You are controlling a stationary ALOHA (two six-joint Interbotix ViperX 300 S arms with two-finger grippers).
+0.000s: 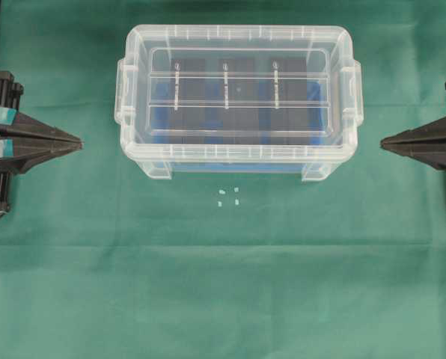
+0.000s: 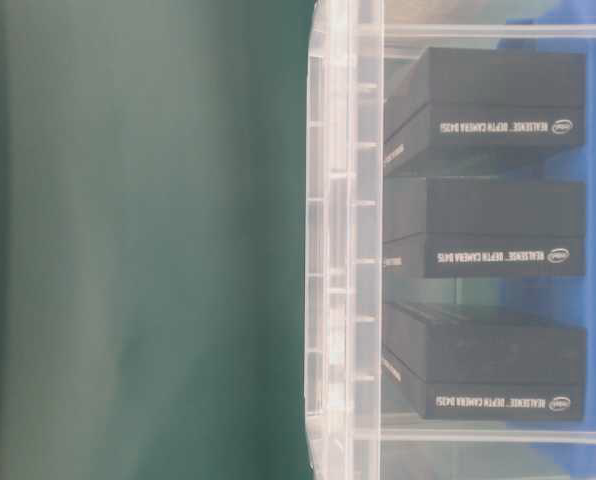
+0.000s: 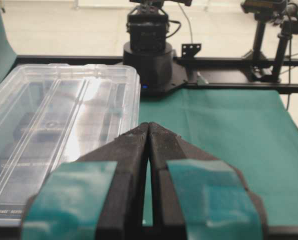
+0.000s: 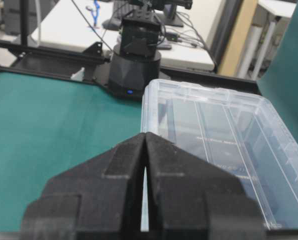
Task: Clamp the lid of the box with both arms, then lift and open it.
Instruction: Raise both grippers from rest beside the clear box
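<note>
The clear box [image 1: 238, 161] stands on the green cloth at the middle back, with the clear ribbed lid [image 1: 238, 45] seated on top. Black slim boxes [image 1: 189, 75] and a blue base insert show through it. My left gripper [image 1: 79, 141], with teal tape, is shut and empty, well left of the box's left lug [image 1: 121, 93]. My right gripper [image 1: 382, 143] is shut and empty, right of the right lug [image 1: 355, 90]. The lid shows left of my shut left gripper [image 3: 148, 125] in the left wrist view [image 3: 64, 115]. It shows right of my shut right gripper [image 4: 145, 135] in the right wrist view [image 4: 224, 130].
Several small white specks [image 1: 228, 197] lie on the cloth just in front of the box. The other arm's black base [image 3: 149, 65] stands beyond the cloth's far edge in each wrist view. The table-level view shows the box's wall [image 2: 338, 250] close up.
</note>
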